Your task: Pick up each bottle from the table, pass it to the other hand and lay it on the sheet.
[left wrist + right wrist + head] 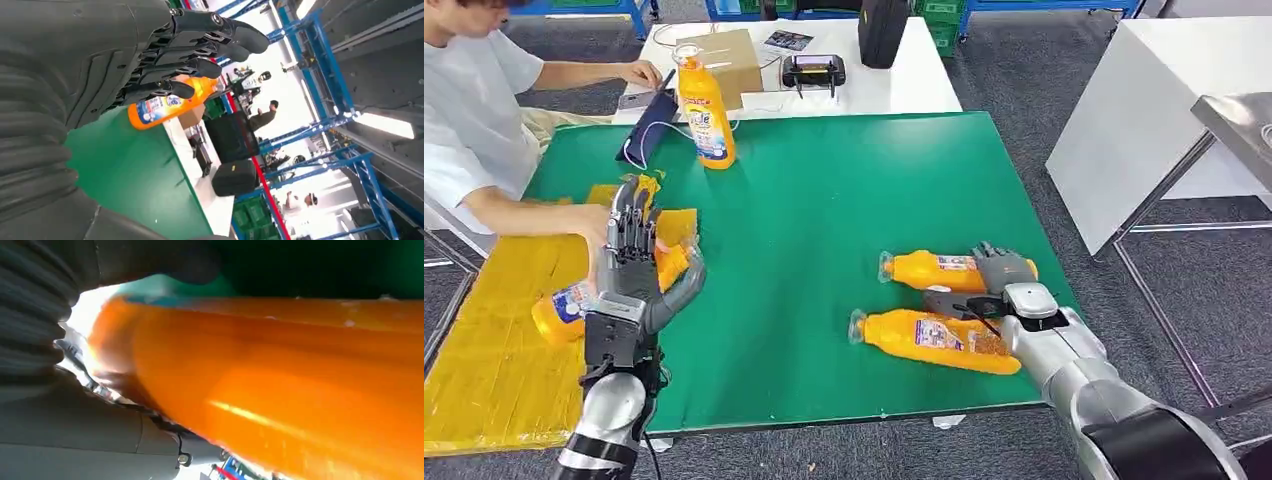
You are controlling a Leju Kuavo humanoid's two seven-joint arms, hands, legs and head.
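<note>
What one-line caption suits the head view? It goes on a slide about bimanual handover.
Left hand open above a bottle on the yellow sheet; right hand closes around the farther of two lying bottles.

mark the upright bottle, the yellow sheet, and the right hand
upright bottle (706, 115): head view, on its label.
yellow sheet (494, 340): head view, bare patch near the front.
right hand (994, 275): head view, back of the hand, by the two lying bottles.

The head view looks forward and down over the green surface. The left wrist view faces past its fingers toward the upright bottle, shared with the head view. The right wrist view sits pressed near a lying bottle.
</note>
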